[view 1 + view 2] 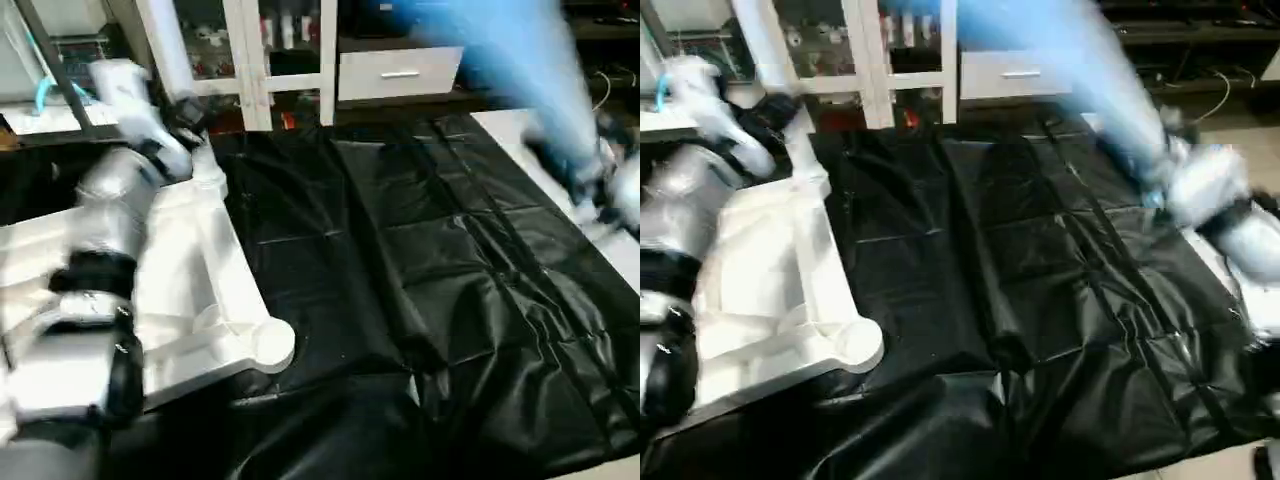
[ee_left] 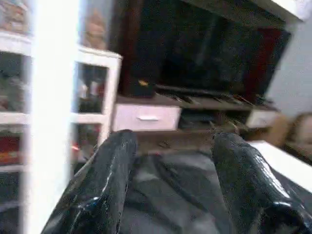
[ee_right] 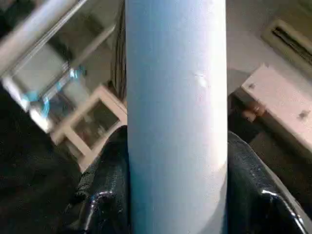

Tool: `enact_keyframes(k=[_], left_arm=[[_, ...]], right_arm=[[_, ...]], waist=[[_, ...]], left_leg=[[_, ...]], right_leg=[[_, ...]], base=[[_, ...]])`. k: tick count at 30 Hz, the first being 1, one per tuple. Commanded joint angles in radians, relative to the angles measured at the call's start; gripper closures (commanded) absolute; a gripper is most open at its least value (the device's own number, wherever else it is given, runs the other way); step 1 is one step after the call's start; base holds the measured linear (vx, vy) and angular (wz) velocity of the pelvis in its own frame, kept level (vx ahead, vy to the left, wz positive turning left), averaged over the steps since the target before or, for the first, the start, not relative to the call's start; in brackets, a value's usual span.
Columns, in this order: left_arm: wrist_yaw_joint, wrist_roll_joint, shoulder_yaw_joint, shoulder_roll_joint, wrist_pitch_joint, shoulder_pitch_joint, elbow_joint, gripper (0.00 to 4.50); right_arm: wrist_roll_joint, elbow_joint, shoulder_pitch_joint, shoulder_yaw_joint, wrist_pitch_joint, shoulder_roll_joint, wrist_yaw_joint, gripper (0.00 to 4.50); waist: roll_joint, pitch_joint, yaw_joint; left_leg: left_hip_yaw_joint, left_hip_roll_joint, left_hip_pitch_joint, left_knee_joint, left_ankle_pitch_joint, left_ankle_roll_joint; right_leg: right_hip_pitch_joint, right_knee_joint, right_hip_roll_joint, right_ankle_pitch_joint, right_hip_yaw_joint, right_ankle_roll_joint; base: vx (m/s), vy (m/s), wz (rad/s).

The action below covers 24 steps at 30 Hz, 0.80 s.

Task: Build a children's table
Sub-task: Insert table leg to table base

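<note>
The children's table top (image 1: 200,270) lies upside down on the left of the black sheet, ribs up, with a round corner socket (image 1: 270,340) at its near corner. A white leg (image 1: 168,45) stands upright at its far corner. My left gripper (image 1: 195,120) hovers beside that leg (image 2: 48,117), open (image 2: 170,141), with nothing between the fingers. On the right, my right gripper (image 1: 1165,160) is shut on another leg (image 1: 1080,70), which slants up and away toward the cabinet. In the right wrist view this leg (image 3: 175,97) sits squarely between the two black fingers (image 3: 105,195).
A black plastic sheet (image 1: 420,250) covers the work surface. Behind it stand a white glass-door cabinet (image 1: 260,50) and a drawer unit (image 1: 400,72). A white flat board (image 1: 505,125) lies at the sheet's far right edge.
</note>
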<state>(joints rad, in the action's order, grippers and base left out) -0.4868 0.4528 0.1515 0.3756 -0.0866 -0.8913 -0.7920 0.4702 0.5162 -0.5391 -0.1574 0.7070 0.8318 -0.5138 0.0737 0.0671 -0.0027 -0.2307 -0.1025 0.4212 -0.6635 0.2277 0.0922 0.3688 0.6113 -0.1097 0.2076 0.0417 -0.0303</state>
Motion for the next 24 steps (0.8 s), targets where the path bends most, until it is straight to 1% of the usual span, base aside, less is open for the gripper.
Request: enact_keyframes(k=[1, 2, 3, 4, 5, 6, 7, 8, 9, 10, 11, 12, 13, 14, 15, 16, 17, 18, 20, 21, 22, 23, 24], left_arm=[[0.002, -0.013, -0.009, 0.001, 0.004, 0.003, 0.054, 1.67], [0.020, -0.022, -0.021, -0.026, 0.001, 0.031, 0.126, 1.67], [0.037, -0.016, -0.025, -0.043, -0.019, 0.042, 0.170, 1.67], [0.043, -0.014, -0.027, -0.049, -0.025, 0.046, 0.184, 1.67], [0.058, -0.008, -0.031, -0.064, -0.043, 0.055, 0.222, 1.67], [0.082, -0.015, -0.041, -0.079, -0.067, 0.062, 0.265, 1.67], [0.121, -0.025, -0.051, -0.102, -0.097, 0.061, 0.307, 1.67], [0.157, -0.028, -0.058, -0.129, -0.119, 0.045, 0.336, 1.67], [0.179, -0.028, -0.062, -0.146, -0.133, 0.033, 0.354, 1.67], [0.200, -0.013, -0.070, -0.174, -0.165, 0.008, 0.380, 1.67], [0.205, -0.003, -0.074, -0.187, -0.182, -0.004, 0.391, 1.67], [0.205, 0.001, -0.084, -0.201, -0.198, -0.014, 0.412, 1.67], [0.206, 0.002, -0.090, -0.210, -0.207, -0.019, 0.428, 1.67], [0.203, 0.007, -0.092, -0.213, -0.213, -0.020, 0.434, 1.67], [0.188, 0.028, -0.107, -0.233, -0.249, -0.031, 0.476, 1.67], [0.184, 0.032, -0.113, -0.239, -0.260, -0.036, 0.491, 1.67], [0.180, 0.035, -0.119, -0.245, -0.269, -0.041, 0.504, 1.67], [0.184, 0.039, -0.123, -0.250, -0.287, -0.042, 0.524, 1.67], [0.178, 0.056, -0.135, -0.260, -0.332, -0.040, 0.571, 1.67], [0.147, 0.088, -0.167, -0.267, -0.398, -0.031, 0.641, 1.67], [0.124, 0.113, -0.190, -0.271, -0.443, -0.022, 0.687, 1.67], [0.124, 0.113, -0.190, -0.271, -0.443, -0.022, 0.687, 1.67], [0.115, 0.125, -0.200, -0.272, -0.469, -0.017, 0.711, 1.67]], right_arm=[[0.094, -0.058, 0.013, 0.006, -0.120, -0.008, -0.005, 2.63], [0.233, -0.194, 0.038, -0.017, -0.312, -0.019, 0.006, 2.63], [0.279, -0.260, 0.051, -0.043, -0.376, -0.022, 0.020, 2.63], [0.294, -0.281, 0.055, -0.051, -0.397, -0.023, 0.025, 2.63], [0.328, -0.336, 0.066, -0.073, -0.447, -0.026, 0.037, 2.63], [0.340, -0.397, 0.080, -0.091, -0.506, -0.032, 0.043, 2.63], [0.321, -0.451, 0.094, -0.111, -0.568, -0.047, 0.055, 2.63], [0.297, -0.479, 0.104, -0.136, -0.624, -0.073, 0.076, 2.63], [0.282, -0.495, 0.110, -0.152, -0.659, -0.090, 0.090, 2.63], [0.241, -0.497, 0.113, -0.168, -0.690, -0.121, 0.116, 2.63], [0.219, -0.493, 0.114, -0.172, -0.697, -0.135, 0.127, 2.63], [0.215, -0.501, 0.114, -0.176, -0.726, -0.148, 0.138, 2.63], [0.217, -0.509, 0.114, -0.178, -0.749, -0.154, 0.145, 2.63], [0.215, -0.510, 0.113, -0.180, -0.753, -0.155, 0.147, 2.63], [0.210, -0.522, 0.109, -0.189, -0.786, -0.157, 0.165, 2.63], [0.210, -0.527, 0.107, -0.192, -0.797, -0.156, 0.174, 2.63], [0.201, -0.528, 0.105, -0.196, -0.804, -0.156, 0.182, 2.63], [0.196, -0.539, 0.106, -0.197, -0.824, -0.154, 0.187, 2.63], [0.173, -0.555, 0.109, -0.193, -0.860, -0.162, 0.193, 2.63], [0.143, -0.561, 0.110, -0.190, -0.889, -0.178, 0.188, 2.63], [0.122, -0.560, 0.110, -0.189, -0.902, -0.188, 0.187, 2.63], [0.122, -0.560, 0.110, -0.189, -0.902, -0.188, 0.187, 2.63], [0.112, -0.562, 0.110, -0.187, -0.911, -0.193, 0.189, 2.63]], waist=[[-0.004, -0.080, 0.000], [-0.004, -0.082, 0.002], [-0.005, -0.083, 0.012], [-0.006, -0.083, 0.011], [-0.007, -0.084, 0.016], [-0.015, -0.083, 0.020], [-0.013, -0.084, 0.025], [-0.013, -0.084, 0.028], [-0.014, -0.084, 0.031], [-0.012, -0.084, 0.034], [-0.015, -0.083, 0.038], [-0.014, -0.084, 0.042], [-0.016, -0.085, 0.046], [-0.017, -0.086, 0.049], [-0.007, -0.085, 0.051], [-0.011, -0.085, 0.049], [-0.007, -0.085, 0.050], [-0.012, -0.083, 0.047], [-0.012, -0.083, 0.048], [-0.013, -0.083, 0.050], [-0.014, -0.084, 0.051], [-0.014, -0.084, 0.051], [-0.017, -0.082, 0.052]], left_leg=[[0.085, -0.138, -0.066, 0.142, 0.325, -0.013], [0.080, -0.133, -0.066, 0.141, 0.328, -0.029], [0.084, -0.141, -0.067, 0.138, 0.290, -0.018], [0.083, -0.137, -0.064, 0.137, 0.271, -0.016], [0.081, -0.138, -0.060, 0.137, 0.247, -0.015], [0.081, -0.139, -0.060, 0.137, 0.233, -0.015], [0.081, -0.139, -0.060, 0.137, 0.227, -0.016], [0.082, -0.139, -0.058, 0.136, 0.202, -0.020], [0.080, -0.135, -0.058, 0.134, 0.187, -0.021], [0.079, -0.133, -0.057, 0.134, 0.189, -0.023], [0.075, -0.130, -0.059, 0.134, 0.190, -0.035], [0.076, -0.130, -0.058, 0.133, 0.191, -0.045], [0.075, -0.129, -0.059, 0.132, 0.181, -0.048], [0.077, -0.130, -0.057, 0.131, 0.157, -0.045], [0.078, -0.130, -0.057, 0.132, 0.146, -0.050], [0.078, -0.130, -0.059, 0.134, 0.137, -0.055], [0.077, -0.128, -0.061, 0.134, 0.136, -0.064], [0.075, -0.126, -0.059, 0.135, 0.143, -0.065], [0.075, -0.125, -0.054, 0.132, 0.147, -0.060], [0.075, -0.124, -0.054, 0.131, 0.145, -0.055], [0.076, -0.126, -0.049, 0.128, 0.118, -0.042], [0.076, -0.126, -0.049, 0.128, 0.118, -0.042], [0.075, -0.127, -0.050, 0.126, 0.112, -0.029]], right_leg=[[-0.011, -0.032, -0.051, -0.058, -0.019, -0.242], [-0.007, -0.034, -0.054, -0.051, -0.019, -0.235], [-0.014, -0.036, -0.067, -0.088, -0.028, -0.230], [-0.012, -0.035, -0.065, -0.097, -0.026, -0.230], [-0.013, -0.034, -0.068, -0.102, -0.026, -0.221], [-0.013, -0.036, -0.068, -0.093, -0.027, -0.212], [-0.014, -0.036, -0.072, -0.087, -0.028, -0.209], [-0.013, -0.035, -0.072, -0.084, -0.028, -0.202], [-0.009, -0.036, -0.070, -0.078, -0.028, -0.199], [-0.008, -0.038, -0.071, -0.066, -0.029, -0.196], [-0.003, -0.041, -0.068, -0.047, -0.029, -0.197], [-0.005, -0.043, -0.070, -0.029, -0.031, -0.195], [-0.004, -0.044, -0.071, -0.033, -0.031, -0.193], [-0.006, -0.041, -0.070, -0.050, -0.031, -0.188], [-0.006, -0.037, -0.069, -0.058, -0.031, -0.186], [-0.003, -0.037, -0.061, -0.065, -0.027, -0.179], [-0.002, -0.035, -0.059, -0.066, -0.026, -0.173], [-0.003, -0.038, -0.060, -0.065, -0.027, -0.170], [-0.010, -0.041, -0.069, -0.062, -0.031, -0.173], [-0.010, -0.043, -0.071, -0.060, -0.032, -0.174], [-0.014, -0.040, -0.074, -0.071, -0.033, -0.187], [-0.014, -0.040, -0.074, -0.071, -0.033, -0.187], [-0.012, -0.042, -0.072, -0.055, -0.032, -0.193]], base=[[0.000, 0.000, 0.00], [0.000, 0.000, 0.00], [0.000, 0.000, 0.00], [0.000, 0.000, 0.00], [0.000, 0.000, 0.00], [0.000, 0.000, 0.00], [0.000, 0.000, 0.00], [0.000, 0.000, 0.00], [0.000, 0.000, 0.00], [0.000, 0.000, 0.00], [0.000, 0.000, 0.00], [0.000, 0.000, 0.00], [0.000, 0.000, 0.00], [0.000, 0.000, 0.00], [0.000, 0.000, 0.00], [0.000, 0.000, 0.00], [0.000, 0.000, 0.00], [0.000, 0.000, 0.00], [0.000, 0.000, 0.00], [0.000, 0.000, 0.00], [0.000, 0.000, 0.00], [0.000, 0.000, 0.00], [0.000, 0.000, 0.00]])
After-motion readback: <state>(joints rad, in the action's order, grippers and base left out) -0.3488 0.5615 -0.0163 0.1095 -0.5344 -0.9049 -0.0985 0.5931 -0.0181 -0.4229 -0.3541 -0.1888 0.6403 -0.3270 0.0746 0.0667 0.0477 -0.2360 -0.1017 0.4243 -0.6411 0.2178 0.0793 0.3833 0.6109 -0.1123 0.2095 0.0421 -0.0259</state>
